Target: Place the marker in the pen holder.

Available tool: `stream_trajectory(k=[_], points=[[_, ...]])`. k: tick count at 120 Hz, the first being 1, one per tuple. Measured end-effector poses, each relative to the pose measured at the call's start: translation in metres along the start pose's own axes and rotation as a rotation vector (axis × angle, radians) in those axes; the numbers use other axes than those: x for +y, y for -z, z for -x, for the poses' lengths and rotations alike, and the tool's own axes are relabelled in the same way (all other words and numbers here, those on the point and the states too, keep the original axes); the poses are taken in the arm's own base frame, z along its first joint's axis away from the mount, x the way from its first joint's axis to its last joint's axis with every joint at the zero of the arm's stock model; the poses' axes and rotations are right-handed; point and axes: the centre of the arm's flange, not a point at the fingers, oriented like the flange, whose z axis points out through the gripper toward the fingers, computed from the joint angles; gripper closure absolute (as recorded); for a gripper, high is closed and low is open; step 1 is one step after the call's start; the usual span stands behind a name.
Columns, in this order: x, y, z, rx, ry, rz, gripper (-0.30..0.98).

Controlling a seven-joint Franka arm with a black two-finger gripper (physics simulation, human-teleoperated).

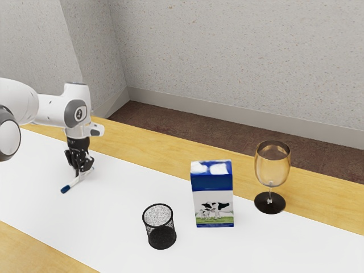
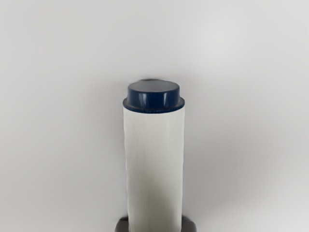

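A small pale mark is sitting on the arm's (image 1: 50,110) dark round badge (image 1: 79,114), too small to read, and no other text is reading clearly.

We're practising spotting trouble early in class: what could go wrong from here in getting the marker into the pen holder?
The marker sits slanted in my gripper; lowered that way, it could catch the rim of the pen holder and perhaps tip it. The milk carton stands close to the holder, so my hand might bump it.
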Motion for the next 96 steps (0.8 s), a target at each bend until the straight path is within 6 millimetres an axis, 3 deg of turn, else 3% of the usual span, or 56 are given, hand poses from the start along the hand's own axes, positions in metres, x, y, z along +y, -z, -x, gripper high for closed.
stream_trajectory(k=[13,19,25,31,39,45,51,66,81,96], points=[[0.000,0.001,0.000,0.002,-0.012,-0.006,0.73],[0.008,0.022,0.005,0.028,-0.026,-0.028,0.74],[0.026,0.052,0.023,0.073,-0.049,-0.064,0.76],[0.052,0.089,0.048,0.137,-0.079,-0.109,0.77],[0.106,0.131,0.093,0.253,-0.143,-0.192,0.78],[0.147,0.148,0.126,0.356,-0.193,-0.250,0.78],[0.185,0.161,0.143,0.467,-0.244,-0.308,0.79],[0.291,0.169,0.184,0.715,-0.362,-0.382,0.79],[0.359,0.160,0.222,0.897,-0.357,-0.336,0.79],[0.404,0.149,0.236,0.989,-0.306,-0.235,0.79]])
